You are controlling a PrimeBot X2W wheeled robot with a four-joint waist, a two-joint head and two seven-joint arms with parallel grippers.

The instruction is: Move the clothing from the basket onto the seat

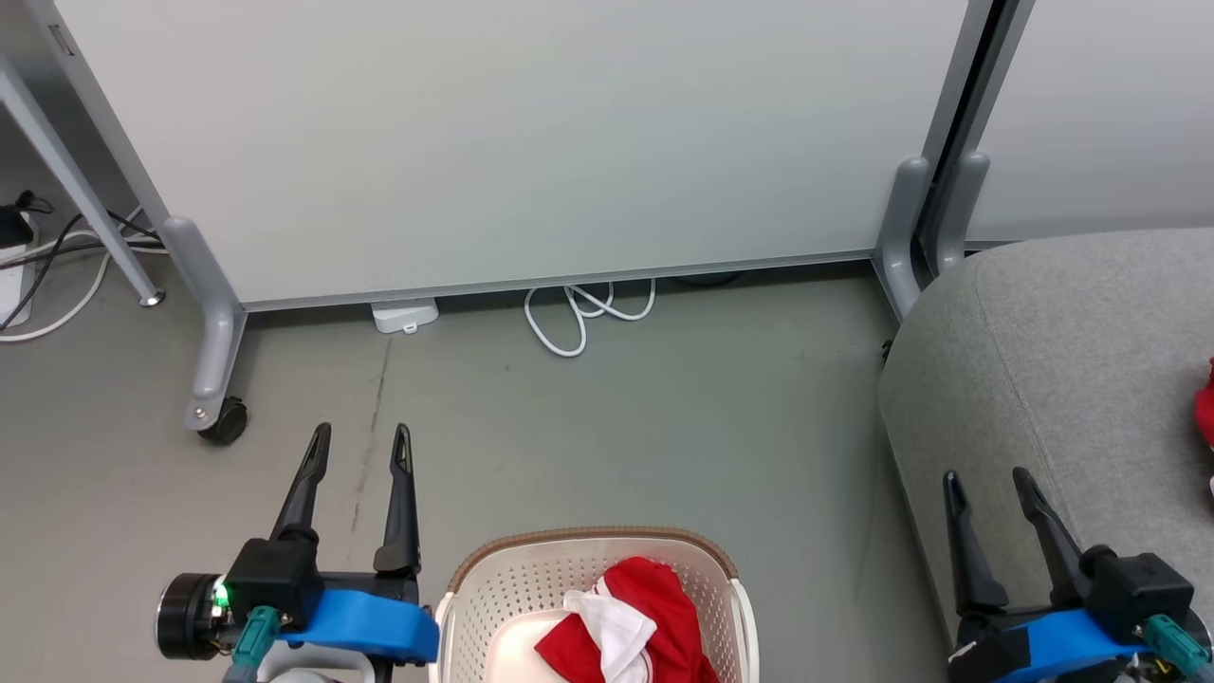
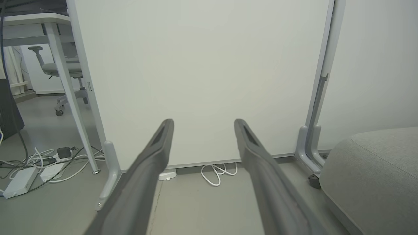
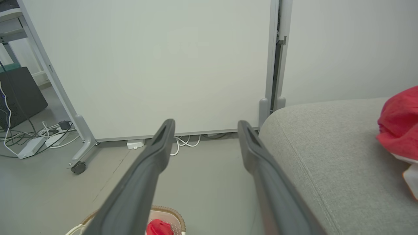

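A cream perforated basket (image 1: 493, 593) with a brown rim stands on the floor at the bottom centre; a red garment (image 1: 664, 617) with white trim lies inside it. Its rim (image 3: 178, 218) and a bit of red cloth (image 3: 160, 227) show low in the right wrist view. The grey sofa (image 1: 1062, 360) fills the right side, and a second red garment (image 3: 398, 124) rests on it at the far right edge (image 1: 1205, 408). My left gripper (image 1: 364, 438) is open over the floor left of the basket. My right gripper (image 1: 986, 479) is open at the sofa's front edge. Both hold nothing.
A white partition on grey wheeled feet (image 1: 213, 360) stands behind. A white cable loop (image 1: 579, 318) and a small white box (image 1: 406, 314) lie at its base. Cables and power strips (image 2: 36, 163) lie at the left beside a desk leg (image 1: 85, 199).
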